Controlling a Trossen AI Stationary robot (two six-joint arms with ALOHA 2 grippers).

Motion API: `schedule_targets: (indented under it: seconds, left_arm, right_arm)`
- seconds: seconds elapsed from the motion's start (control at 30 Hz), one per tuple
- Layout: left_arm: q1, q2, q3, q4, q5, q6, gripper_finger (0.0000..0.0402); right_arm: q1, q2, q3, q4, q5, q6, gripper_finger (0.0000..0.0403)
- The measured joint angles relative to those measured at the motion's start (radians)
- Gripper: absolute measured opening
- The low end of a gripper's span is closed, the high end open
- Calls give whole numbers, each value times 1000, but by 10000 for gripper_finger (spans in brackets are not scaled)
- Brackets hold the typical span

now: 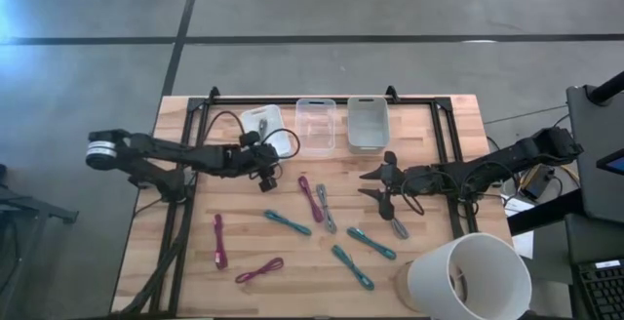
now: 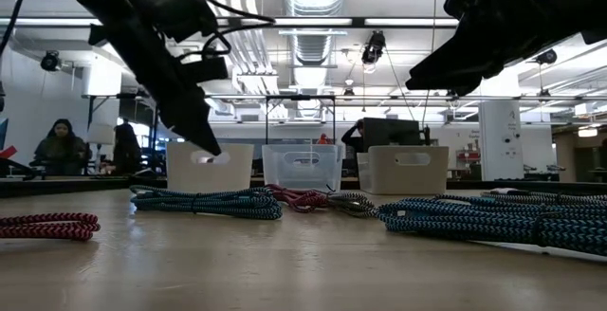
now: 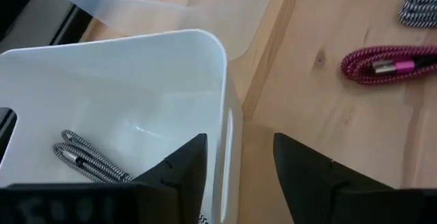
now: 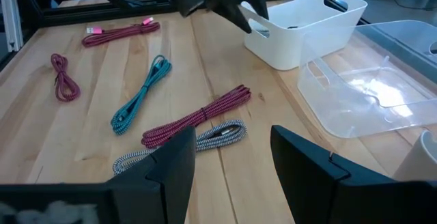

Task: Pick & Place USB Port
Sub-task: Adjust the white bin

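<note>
Black-and-white braided USB cable (image 3: 85, 159) lies coiled inside the white plastic bin (image 3: 136, 80), just below the left gripper (image 3: 235, 176), whose fingers are spread and hold nothing. The right gripper (image 1: 378, 185), fingers wide and empty, hovers over the wooden table (image 1: 448, 135) beyond a pink braided cable (image 4: 198, 118).

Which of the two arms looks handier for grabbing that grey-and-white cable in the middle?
Probably the right. The right gripper hangs open beside the grey-and-white cable, while the left gripper sits by the white bin.
</note>
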Motion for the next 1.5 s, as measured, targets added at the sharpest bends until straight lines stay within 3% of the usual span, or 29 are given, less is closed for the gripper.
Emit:
schedule_targets:
  seconds: [0.2,0.53,0.83,1.3,1.5]
  left_arm:
    - [0,14,0,-2,-2,26,140]
    - [3,4,1,-29,-45,70,10]
    - [2,-5,5,-140,-48,99,3]
    - [3,-45,76,-291,76,227,2]
    - [7,-45,84,-326,82,303,3]
  right_arm:
    - [0,0,0,0,0,0,187]
    - [0,0,0,0,0,0,187]
    - [0,0,-2,0,0,0,187]
    - [0,0,-2,0,0,0,187]
    - [0,0,-2,0,0,0,187]
